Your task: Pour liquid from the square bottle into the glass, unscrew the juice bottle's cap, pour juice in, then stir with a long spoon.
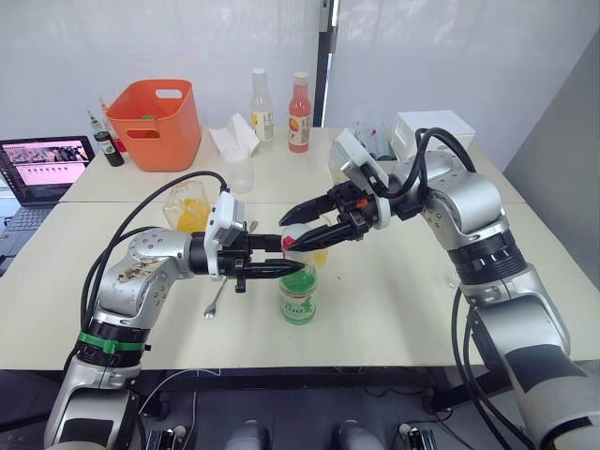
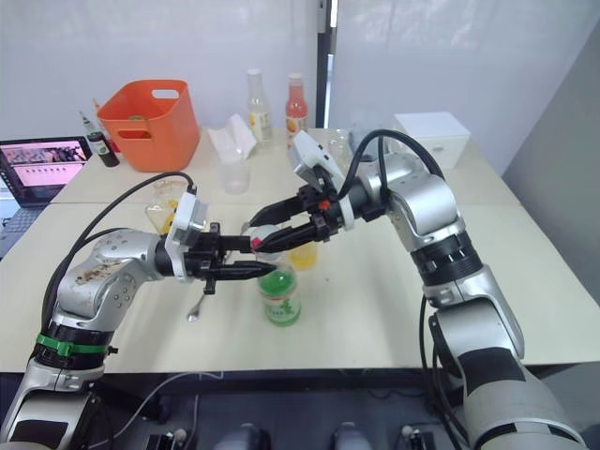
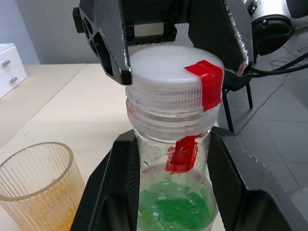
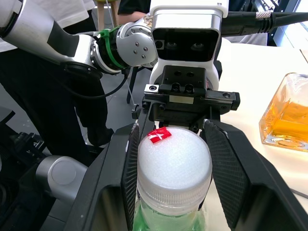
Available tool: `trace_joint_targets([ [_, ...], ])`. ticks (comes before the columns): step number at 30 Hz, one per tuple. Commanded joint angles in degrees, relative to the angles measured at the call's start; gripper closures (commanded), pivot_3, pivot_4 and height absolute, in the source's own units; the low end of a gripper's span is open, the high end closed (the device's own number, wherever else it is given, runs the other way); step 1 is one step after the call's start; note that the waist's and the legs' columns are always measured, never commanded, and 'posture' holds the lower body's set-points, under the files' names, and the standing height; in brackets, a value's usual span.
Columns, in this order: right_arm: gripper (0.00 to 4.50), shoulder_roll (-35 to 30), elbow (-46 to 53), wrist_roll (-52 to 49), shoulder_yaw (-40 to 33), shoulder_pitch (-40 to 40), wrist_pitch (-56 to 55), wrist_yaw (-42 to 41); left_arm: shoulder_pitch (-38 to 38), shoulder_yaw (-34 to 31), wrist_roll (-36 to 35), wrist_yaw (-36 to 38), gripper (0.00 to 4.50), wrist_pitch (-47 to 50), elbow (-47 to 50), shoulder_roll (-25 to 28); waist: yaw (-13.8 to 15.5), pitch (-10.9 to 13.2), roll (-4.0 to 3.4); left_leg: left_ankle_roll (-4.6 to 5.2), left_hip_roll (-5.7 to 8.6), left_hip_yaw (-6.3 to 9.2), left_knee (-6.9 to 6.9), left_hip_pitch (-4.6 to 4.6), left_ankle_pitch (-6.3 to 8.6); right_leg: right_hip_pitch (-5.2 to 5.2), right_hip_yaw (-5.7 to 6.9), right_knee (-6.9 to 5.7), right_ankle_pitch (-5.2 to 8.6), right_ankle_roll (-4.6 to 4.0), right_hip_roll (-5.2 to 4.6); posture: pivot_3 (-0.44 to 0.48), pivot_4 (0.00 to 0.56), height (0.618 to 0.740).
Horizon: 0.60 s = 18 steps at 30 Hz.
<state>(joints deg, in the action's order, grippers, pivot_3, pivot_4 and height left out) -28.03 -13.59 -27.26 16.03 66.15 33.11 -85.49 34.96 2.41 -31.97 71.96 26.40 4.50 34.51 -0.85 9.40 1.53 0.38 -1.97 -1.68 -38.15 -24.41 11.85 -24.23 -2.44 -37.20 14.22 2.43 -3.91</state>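
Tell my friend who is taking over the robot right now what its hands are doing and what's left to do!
Left gripper: shut on the juice bottle, holding its neck.
Right gripper: fingers on both sides of the white cap, ready to twist; the cap is still on.
The glass beside the bottle holds orange liquid, so the first pour looks done. The square bottle stands behind the left arm.
The long spoon lies on the table.
Left: unscrew the cap, pour the juice, stir.
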Motion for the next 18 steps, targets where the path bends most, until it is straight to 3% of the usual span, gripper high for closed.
trace_joint_targets([
  [1, 2.88, 0.13, 2.33, -2.14, -4.12, 0.69, 0.92, 0.9, -0.73, 1.57, 0.64, 0.82, 2.9, 1.18, -0.68, 0.74, 0.01, 0.0, 0.0, 0.0, 0.0, 0.0, 0.0, 0.0, 0.0, 0.0, 0.0, 0.0, 0.0, 0.0, 0.0, 0.0, 0.15, 0.715],
  [13, 2.88, -1.99, 12.18, -4.95, -10.42, -2.61, 5.65, 8.68, -0.6, 1.81, 0.88, 0.99, 2.9, 0.66, -1.19, 0.46, 0.04, 0.0, 0.0, 0.0, 0.03, 0.01, 0.0, -0.02, 0.0, 0.0, 0.01, 0.01, 0.0, 0.0, -0.04, 0.0, 0.15, 0.715],
  [18, 2.88, -8.42, 17.67, -0.37, -16.27, -12.65, 10.7, 23.41, -0.86, 1.68, 0.69, 0.69, 2.9, 0.63, -0.85, 0.24, 0.49, 0.0, 0.01, 0.0, 0.05, 0.04, 0.0, -0.03, 0.0, 0.06, 0.04, 0.05, 0.0, 0.0, -0.07, 0.0, 0.15, 0.715],
])
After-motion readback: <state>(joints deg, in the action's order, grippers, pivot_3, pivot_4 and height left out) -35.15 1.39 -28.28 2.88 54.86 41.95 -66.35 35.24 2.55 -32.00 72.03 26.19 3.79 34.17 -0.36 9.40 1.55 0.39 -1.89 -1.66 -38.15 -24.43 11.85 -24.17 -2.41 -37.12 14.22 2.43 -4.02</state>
